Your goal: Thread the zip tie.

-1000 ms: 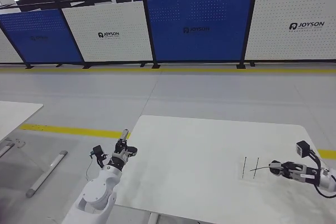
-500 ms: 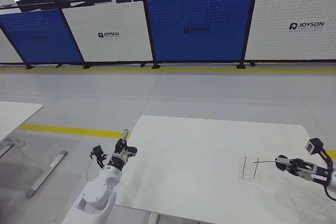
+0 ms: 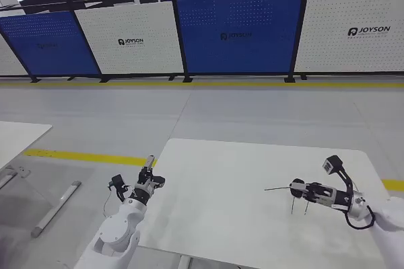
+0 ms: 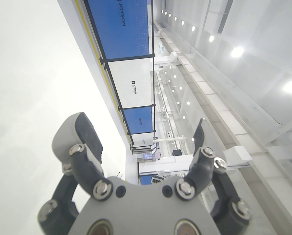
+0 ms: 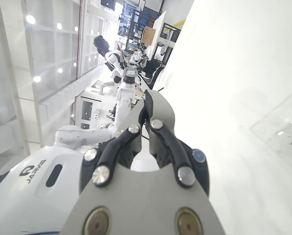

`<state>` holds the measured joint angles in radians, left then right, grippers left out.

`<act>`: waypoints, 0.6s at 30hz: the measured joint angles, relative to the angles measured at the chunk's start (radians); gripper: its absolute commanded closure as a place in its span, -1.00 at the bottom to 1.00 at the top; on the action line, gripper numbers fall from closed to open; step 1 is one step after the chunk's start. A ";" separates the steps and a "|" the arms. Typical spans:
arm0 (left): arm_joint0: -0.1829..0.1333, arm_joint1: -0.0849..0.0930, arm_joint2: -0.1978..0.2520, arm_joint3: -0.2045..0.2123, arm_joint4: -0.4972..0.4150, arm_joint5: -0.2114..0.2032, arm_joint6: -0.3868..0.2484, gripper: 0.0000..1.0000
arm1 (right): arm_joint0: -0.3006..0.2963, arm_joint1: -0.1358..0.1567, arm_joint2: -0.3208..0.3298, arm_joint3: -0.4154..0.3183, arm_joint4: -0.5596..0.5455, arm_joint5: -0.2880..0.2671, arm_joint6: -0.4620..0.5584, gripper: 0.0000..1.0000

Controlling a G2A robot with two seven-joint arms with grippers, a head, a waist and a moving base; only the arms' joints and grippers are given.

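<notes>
As right jaws pinch it, thin black zip tie (image 3: 277, 188)

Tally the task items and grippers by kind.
Zip ties: 3 (held zip tie; two loose zip ties on the table)
Grippers: 2 (left gripper, right gripper)
Total: 5

White arms (image 3: 118, 232) carry black linkages (image 4: 87, 167), silver screws (image 4: 102, 190) and grey, black-padded fingers (image 4: 65, 135).

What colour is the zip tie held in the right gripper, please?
Black. The zip tie in the right gripper shows best in the top view.
</notes>
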<state>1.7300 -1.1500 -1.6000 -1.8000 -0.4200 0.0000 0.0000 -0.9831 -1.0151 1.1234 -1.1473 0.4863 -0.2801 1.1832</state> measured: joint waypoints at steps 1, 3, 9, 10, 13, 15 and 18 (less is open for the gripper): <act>0.000 0.000 0.000 0.000 0.000 0.000 0.000 -1.00 | 0.000 0.000 0.001 0.001 0.001 0.000 0.001 1.00; 0.000 0.000 0.000 0.000 0.000 0.000 0.000 -1.00 | 0.000 0.001 0.002 0.001 0.001 0.000 0.002 1.00; -0.005 0.000 0.004 -0.007 -0.004 0.000 -0.017 -1.00 | -0.002 0.001 0.002 0.001 0.001 0.000 0.001 1.00; -0.009 0.001 0.009 -0.019 -0.009 0.002 -0.056 -1.00 | -0.010 0.000 0.002 -0.001 -0.003 0.003 -0.012 1.00; -0.012 0.005 0.018 -0.055 0.015 0.004 -0.154 -1.00 | -0.041 -0.001 0.003 -0.022 0.000 0.002 -0.061 1.00; -0.010 0.006 0.037 -0.080 0.049 0.007 -0.195 -1.00 | -0.058 -0.003 0.002 -0.042 0.007 -0.013 -0.083 1.00; -0.007 0.007 0.078 -0.116 0.087 0.012 -0.259 -1.00 | -0.077 -0.008 -0.005 -0.076 0.002 -0.034 -0.121 1.00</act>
<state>1.7234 -1.1431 -1.5221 -1.9159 -0.3333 0.0124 -0.2587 -1.0597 -1.0228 1.1183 -1.2233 0.4884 -0.3144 1.0621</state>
